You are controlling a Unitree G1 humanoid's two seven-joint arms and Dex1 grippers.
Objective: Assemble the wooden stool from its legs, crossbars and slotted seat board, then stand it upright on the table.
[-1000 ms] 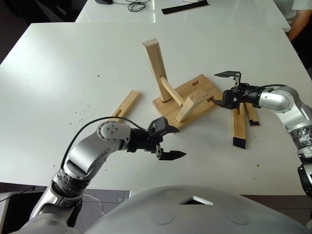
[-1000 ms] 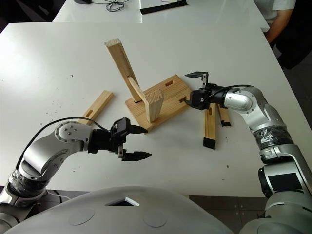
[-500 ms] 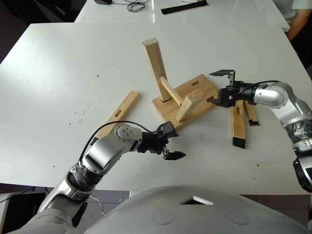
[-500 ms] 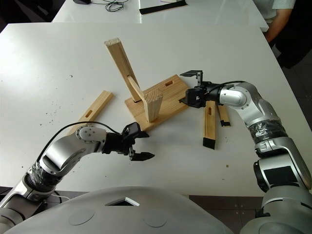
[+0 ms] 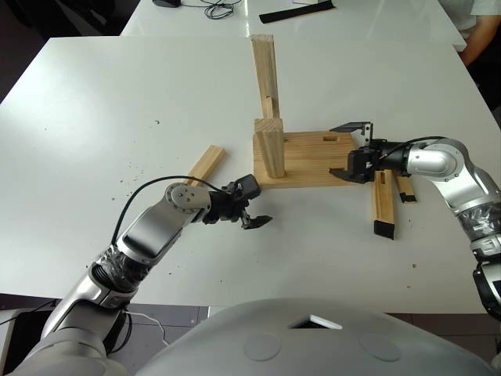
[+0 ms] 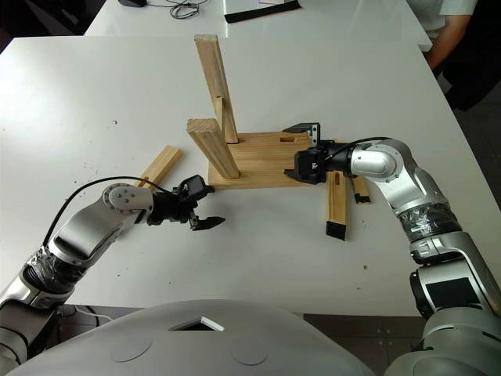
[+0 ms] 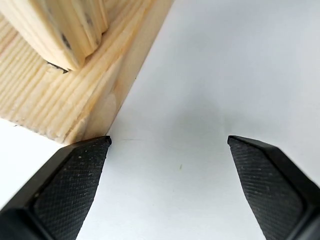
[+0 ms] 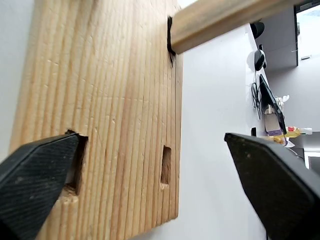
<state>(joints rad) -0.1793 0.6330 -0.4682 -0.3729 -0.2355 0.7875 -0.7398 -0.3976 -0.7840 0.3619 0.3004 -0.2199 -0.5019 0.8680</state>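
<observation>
Two legs (image 5: 264, 74) stand slotted in the seat board (image 5: 313, 153), flat on the tabletop (image 5: 117, 102). Right tool (image 5: 337, 149), jaws apart, straddles its right edge; left tool (image 5: 257, 220), jaws apart, sits near-left. Uneven pushing may unseat the legs.

This looks like an office or lab workroom: a plain white table (image 5: 94, 117) stands just in front of a second white table (image 5: 376, 27). On the far one lie looped black cables (image 5: 220, 9), a flat black strip (image 5: 296, 11) and a dark rounded device (image 5: 166, 2), perhaps a mouse.
</observation>
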